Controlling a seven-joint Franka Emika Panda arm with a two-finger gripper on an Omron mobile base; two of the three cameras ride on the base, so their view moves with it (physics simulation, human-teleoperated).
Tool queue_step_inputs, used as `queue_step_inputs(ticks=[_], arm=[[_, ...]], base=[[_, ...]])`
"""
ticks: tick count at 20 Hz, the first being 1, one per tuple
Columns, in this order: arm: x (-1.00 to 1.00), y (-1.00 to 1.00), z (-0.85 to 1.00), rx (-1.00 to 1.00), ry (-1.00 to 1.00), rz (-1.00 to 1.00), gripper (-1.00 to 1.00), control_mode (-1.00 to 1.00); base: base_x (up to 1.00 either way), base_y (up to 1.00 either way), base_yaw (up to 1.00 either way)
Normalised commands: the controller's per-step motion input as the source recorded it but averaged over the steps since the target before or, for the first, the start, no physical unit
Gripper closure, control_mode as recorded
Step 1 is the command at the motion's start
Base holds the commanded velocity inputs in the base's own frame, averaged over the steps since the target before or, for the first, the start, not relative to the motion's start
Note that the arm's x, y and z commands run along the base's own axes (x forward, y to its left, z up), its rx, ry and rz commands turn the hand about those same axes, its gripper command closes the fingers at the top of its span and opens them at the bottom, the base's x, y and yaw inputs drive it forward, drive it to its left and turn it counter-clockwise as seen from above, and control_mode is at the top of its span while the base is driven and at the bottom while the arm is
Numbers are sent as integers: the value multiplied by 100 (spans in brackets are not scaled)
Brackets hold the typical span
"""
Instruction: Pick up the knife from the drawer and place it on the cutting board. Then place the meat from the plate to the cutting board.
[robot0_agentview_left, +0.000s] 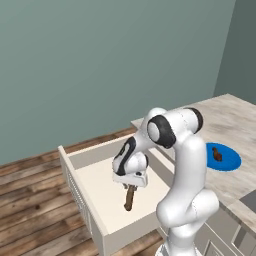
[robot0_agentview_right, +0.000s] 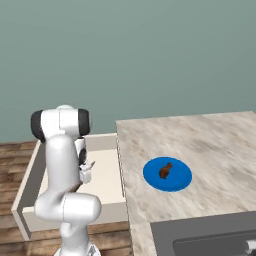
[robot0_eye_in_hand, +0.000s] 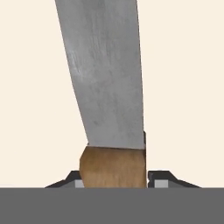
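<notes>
Gripper (robot0_agentview_left: 131, 184) is clamping the knife (robot0_eye_in_hand: 107, 83) by its wooden handle at the centre of the left base view, inside the open drawer (robot0_agentview_left: 95, 200); meat (robot0_agentview_right: 165, 171) is sitting on the blue plate (robot0_agentview_right: 177, 181), centre-right.

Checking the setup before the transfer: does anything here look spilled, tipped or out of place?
Nothing stands out. The knife is in the drawer at the gripper, and the meat sits on the plate.

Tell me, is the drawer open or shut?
Open. The drawer is pulled out from the counter, its pale inside exposed, with the knife over it.
</notes>
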Motion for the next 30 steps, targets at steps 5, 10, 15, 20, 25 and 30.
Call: queue_step_inputs(ticks=[5, 10, 15, 20, 25, 30], arm=[[-9, 35, 67, -20, -4, 14, 100, -100], [29, 30, 97, -21, -1, 17, 100, -100], [57, 22, 98, -22, -10, 15, 100, -100], [15, -16, 100, -6, -1, 10, 100, -100], [-20, -48, 99, 0, -5, 15, 100, -100], [-29, -58, 90, 0, -27, 21, 100, -100]], base=[[0, 0, 0], [0, 0, 0], [0, 0, 0], [0, 0, 0], [0, 0, 0], [0, 0, 0]])
